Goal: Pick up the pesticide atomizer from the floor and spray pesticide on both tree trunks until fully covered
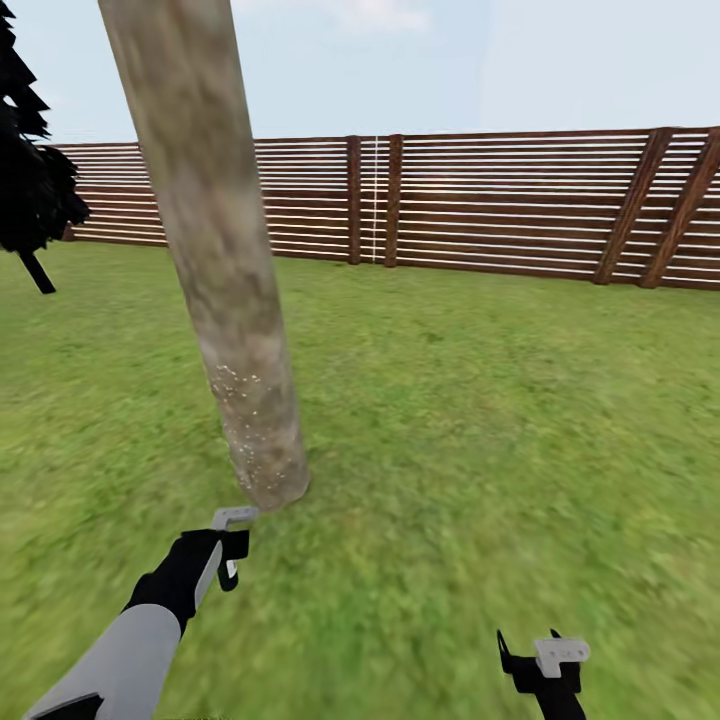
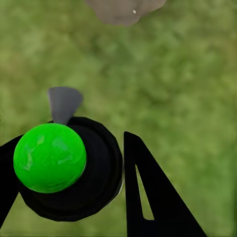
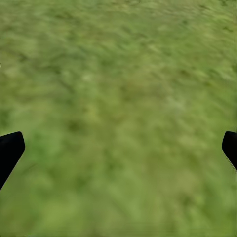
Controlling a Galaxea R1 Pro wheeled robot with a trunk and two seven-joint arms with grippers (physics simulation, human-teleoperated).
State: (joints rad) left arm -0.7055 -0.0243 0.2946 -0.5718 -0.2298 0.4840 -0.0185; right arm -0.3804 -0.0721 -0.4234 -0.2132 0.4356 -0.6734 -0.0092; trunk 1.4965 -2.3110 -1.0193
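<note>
- Left arm reaches forward from seven o'clock in the head view, left gripper (image 1: 232, 545) low, just short of the tree trunk (image 1: 215, 250) base.
- Its fingers (image 2: 148, 197) are clenched around the pesticide atomizer (image 2: 69, 170), green cap facing the wrist camera, grey nozzle toward the trunk.
- White pesticide (image 1: 240, 395) specks dot the lower trunk.
- Right gripper (image 1: 540, 655) hangs at five o'clock, fingers spread wide above bare grass (image 3: 118, 118).
- Open lawn runs to the wooden fence (image 1: 500, 200) at twelve o'clock; a dark tree (image 1: 30, 170) at ten.
</note>
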